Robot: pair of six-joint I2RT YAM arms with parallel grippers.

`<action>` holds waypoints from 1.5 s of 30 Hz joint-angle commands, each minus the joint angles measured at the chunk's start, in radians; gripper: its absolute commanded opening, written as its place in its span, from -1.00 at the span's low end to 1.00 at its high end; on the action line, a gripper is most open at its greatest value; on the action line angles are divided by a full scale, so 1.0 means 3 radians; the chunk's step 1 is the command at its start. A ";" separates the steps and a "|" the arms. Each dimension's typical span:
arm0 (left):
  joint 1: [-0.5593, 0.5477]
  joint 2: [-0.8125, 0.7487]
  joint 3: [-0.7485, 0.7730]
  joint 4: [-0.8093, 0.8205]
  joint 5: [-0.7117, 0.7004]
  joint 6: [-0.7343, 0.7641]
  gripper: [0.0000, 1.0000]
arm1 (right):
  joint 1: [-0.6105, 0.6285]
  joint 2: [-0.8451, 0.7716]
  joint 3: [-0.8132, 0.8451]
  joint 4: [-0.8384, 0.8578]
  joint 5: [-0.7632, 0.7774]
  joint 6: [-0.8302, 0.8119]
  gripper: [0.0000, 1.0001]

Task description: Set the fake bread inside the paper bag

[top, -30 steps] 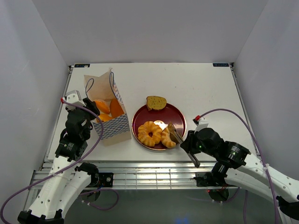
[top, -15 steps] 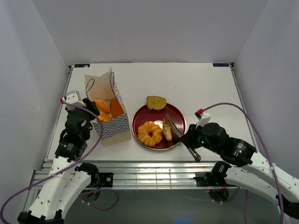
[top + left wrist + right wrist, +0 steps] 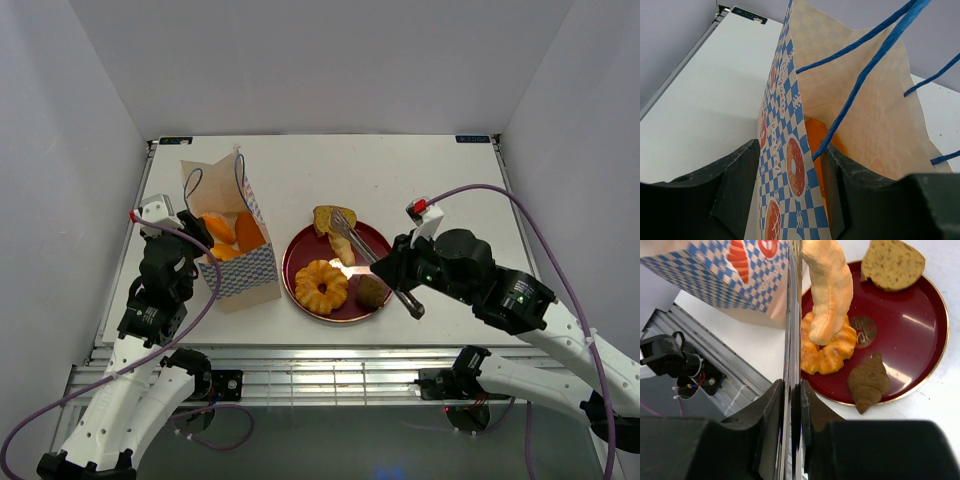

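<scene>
The paper bag (image 3: 243, 265) (image 3: 785, 150) stands upright left of the plate, with orange fake bread (image 3: 225, 236) (image 3: 815, 145) inside. My left gripper (image 3: 205, 246) (image 3: 790, 175) is part open around the bag's near wall. My right gripper (image 3: 402, 288) (image 3: 793, 395) is shut on metal tongs (image 3: 365, 258) (image 3: 792, 315). The tongs pinch a long pale pastry (image 3: 345, 246) (image 3: 829, 290), which hangs above the dark-red plate (image 3: 382, 248) (image 3: 920, 340). On the plate lie a golden ring pastry (image 3: 322, 285) (image 3: 830, 352), a brown croissant (image 3: 373, 292) (image 3: 869, 381) and a brown slice (image 3: 332, 218) (image 3: 891, 262).
White walls enclose the table on three sides. The table's front edge and a metal rail (image 3: 300, 360) run just below the plate and bag. The bag's blue cord handles (image 3: 865, 75) stand up over its mouth.
My right gripper squeezed the tongs shut on the long pastry and lifted it up and back over the plate. The brown croissant now lies uncovered. The left arm has not moved.
</scene>
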 commanded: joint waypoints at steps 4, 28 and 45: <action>-0.0018 -0.0027 0.0026 -0.0048 -0.0043 0.0028 0.24 | -0.0001 0.0382 0.0955 0.0269 -0.0374 -0.0572 -0.85; -0.0018 -0.0022 0.0021 -0.0053 -0.0068 0.0033 0.24 | 0.0065 0.1543 0.1853 0.0995 -0.1954 -0.1089 -0.85; -0.0023 -0.0027 0.0021 -0.0053 -0.0058 0.0028 0.24 | 0.0060 0.2284 0.2261 0.0960 -0.1607 -0.1258 -0.21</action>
